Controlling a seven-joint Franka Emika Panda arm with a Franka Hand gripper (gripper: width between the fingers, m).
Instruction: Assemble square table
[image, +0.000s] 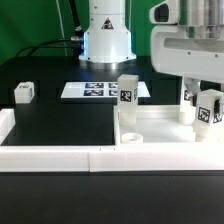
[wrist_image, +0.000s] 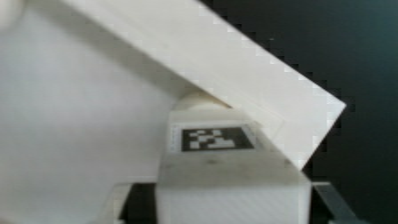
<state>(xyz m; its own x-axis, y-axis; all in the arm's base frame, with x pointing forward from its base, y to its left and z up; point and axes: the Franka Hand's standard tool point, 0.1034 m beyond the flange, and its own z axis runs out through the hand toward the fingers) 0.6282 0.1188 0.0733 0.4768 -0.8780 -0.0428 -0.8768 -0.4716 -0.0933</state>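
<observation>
tagged leg between fingers | far end meets tabletop rim

Exterior view: bright, even light from overhead. White plastic of the table top nearly washes out, its edges hard to separate. Black table is matte and swallows the light. Shadows soft and short. Picture coarse, slightly soft all over.

Wrist view: very close and blurred. The tag on the leg is readable but fuzzy. Grey shading lies under the slanting white edge.
</observation>
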